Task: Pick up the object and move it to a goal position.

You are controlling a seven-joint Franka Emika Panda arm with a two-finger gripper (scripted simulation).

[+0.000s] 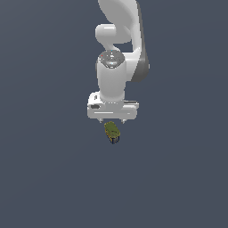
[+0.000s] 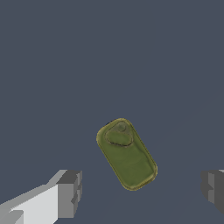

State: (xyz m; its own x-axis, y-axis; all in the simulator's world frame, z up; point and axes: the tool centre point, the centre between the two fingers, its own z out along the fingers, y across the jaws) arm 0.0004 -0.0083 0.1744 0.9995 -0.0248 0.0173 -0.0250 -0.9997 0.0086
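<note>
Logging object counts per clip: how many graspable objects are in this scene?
1. A single olive-green object lies just below the gripper in the exterior view; in the wrist view it sits between the open fingers, untouched. Nothing else shows, though the arm could hide something.

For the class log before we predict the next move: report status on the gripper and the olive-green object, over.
Gripper open, fingers wide apart. Olive-green object between them, untouched, lying skewed to the fingers. Nothing in the way.

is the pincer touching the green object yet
Apart. The wrist view shows the pincer open, its fingers wide on either side of the object, with bare floor between each and the object.
</note>
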